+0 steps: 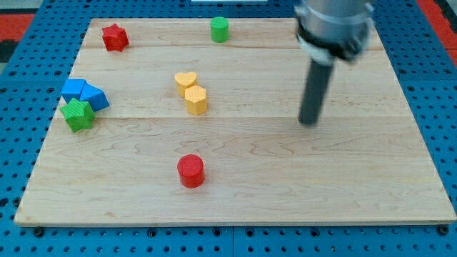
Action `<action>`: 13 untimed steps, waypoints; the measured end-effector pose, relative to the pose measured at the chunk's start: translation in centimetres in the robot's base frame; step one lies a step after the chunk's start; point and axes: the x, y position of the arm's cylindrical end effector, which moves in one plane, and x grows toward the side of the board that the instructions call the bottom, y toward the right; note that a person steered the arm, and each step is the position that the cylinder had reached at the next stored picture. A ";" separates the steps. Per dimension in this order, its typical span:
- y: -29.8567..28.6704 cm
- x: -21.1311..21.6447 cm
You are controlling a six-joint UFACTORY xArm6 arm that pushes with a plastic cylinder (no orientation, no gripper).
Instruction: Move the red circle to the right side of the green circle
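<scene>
In the one camera view, the arm's grey housing point(334, 25) is cut off by the top edge, so only its lower collar and the dark rod show. The arm carries no pincer, so none can be reported as open or closed; the rod ends in the tip point(308, 123), which rests on the board point(285, 185) at the right, well apart from every block.

The red circle point(191, 171) stands near the front edge, left of centre, alone. The green circle point(219, 30) stands at the far edge, roughly above it in the view, well apart from it. The tip lies to the right of both.

A red star point(114, 37) sits at the far left. Two yellow blocks touch near the middle: a heart point(186, 80) and, just in front, one whose shape is hard to make out point(196, 100). At the left edge a blue block point(73, 89) and a second blue block point(95, 97) press together, their shapes unclear, with a green star point(77, 114) touching them in front.

The board is pale wood with visible plank seams. It lies on a blue perforated surface point(21, 107); a red patch point(21, 21) shows at the far left corner.
</scene>
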 end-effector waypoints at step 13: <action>1.7 -3.8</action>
